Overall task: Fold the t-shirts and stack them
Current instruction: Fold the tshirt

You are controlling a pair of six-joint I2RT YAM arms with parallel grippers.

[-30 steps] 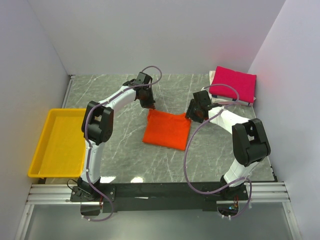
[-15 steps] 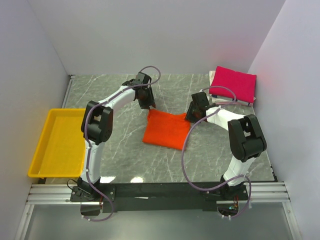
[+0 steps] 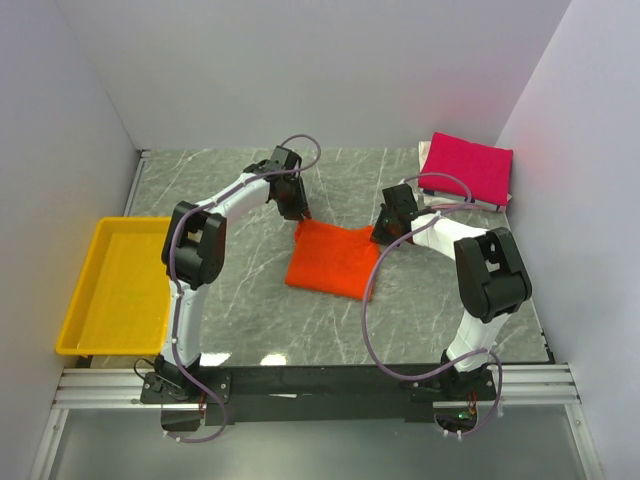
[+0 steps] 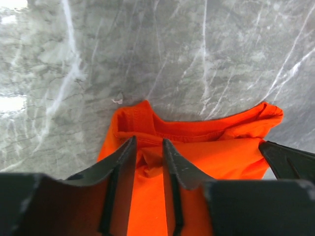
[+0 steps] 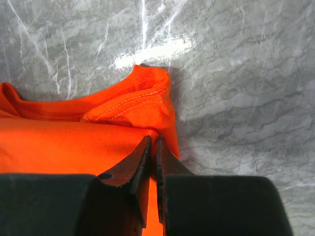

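Right wrist: right gripper (image 5: 151, 142) pinching orange t-shirt (image 5: 74, 142) edge.

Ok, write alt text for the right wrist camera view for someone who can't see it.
The right gripper, its jaws almost closed, pinches the edge of an orange t-shirt near a ribbed corner of the cloth. The shirt lies on a grey marbled table, with a bright glare just beyond it.

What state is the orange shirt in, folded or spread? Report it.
Folded. The orange shirt lies as a compact rectangle on the table, and the wrist views show doubled layers at its edge.
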